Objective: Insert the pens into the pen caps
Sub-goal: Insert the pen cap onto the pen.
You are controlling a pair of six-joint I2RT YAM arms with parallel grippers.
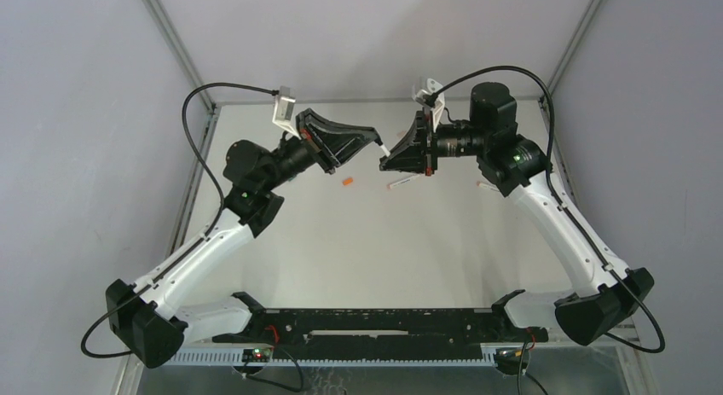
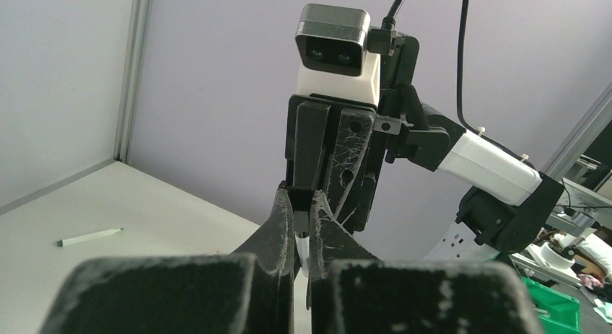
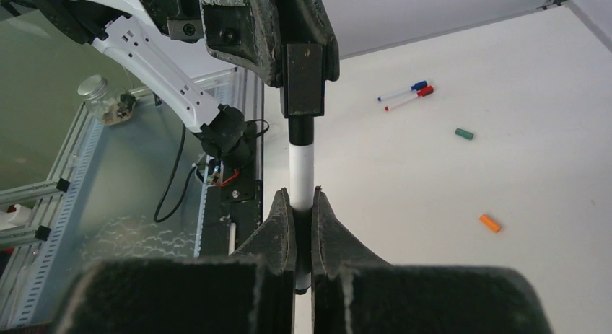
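While raised above the table (image 3: 505, 74), right gripper (image 3: 302, 211) pinches one white pen (image 3: 302, 164) mid-barrel, jaws tight; left gripper (image 2: 302, 215) is closed on one black cap (image 3: 302, 130). Lying below: one blue-capped pen (image 3: 400, 92), one red-capped pen (image 3: 409, 99), one green cap (image 3: 464, 134), one orange cap (image 3: 490, 223).

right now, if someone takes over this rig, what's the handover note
Left gripper: shut on the black cap, held in the air.
Right gripper: shut on a white pen, its end at that cap; whether it is fully seated cannot be told.
Table: blue-ended pen and red-ended pen side by side, seemingly capped; green cap and orange cap loose; another pen lies alone.
Left: finish this pair, then cap the rest.
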